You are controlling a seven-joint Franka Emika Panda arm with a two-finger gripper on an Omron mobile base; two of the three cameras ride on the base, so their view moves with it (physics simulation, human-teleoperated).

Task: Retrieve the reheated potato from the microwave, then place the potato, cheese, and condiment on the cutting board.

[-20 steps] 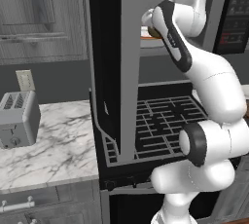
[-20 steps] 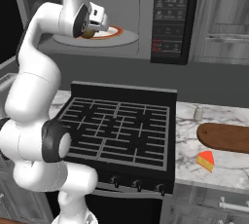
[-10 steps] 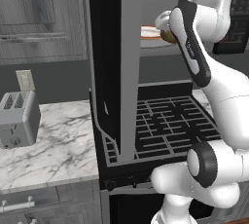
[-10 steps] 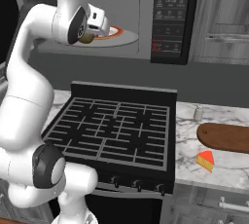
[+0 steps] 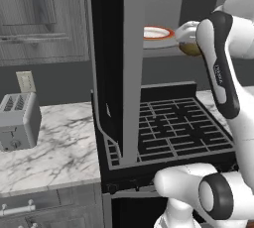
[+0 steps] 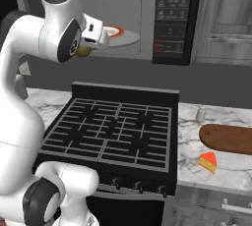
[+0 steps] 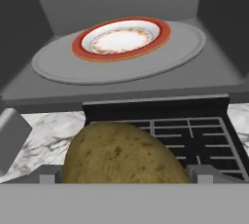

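While the gripper [image 7: 124,181] hangs just outside the microwave [image 6: 174,18], its fingers are spread wide and clamped on the potato [image 7: 124,154]. Behind it an orange-rimmed plate [image 7: 121,38] sits on the grey turntable [image 7: 185,47]. Right of the stove [image 6: 113,131], the cheese [image 6: 208,161] lies just beside the cutting board [image 6: 227,138], the condiment [image 6: 200,114] near its left end.

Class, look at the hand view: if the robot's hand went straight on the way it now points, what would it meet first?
The hand grips the potato and faces the open microwave. Straight on, it would probably first reach the back of the stove, just below the microwave, though depth is hard to judge.
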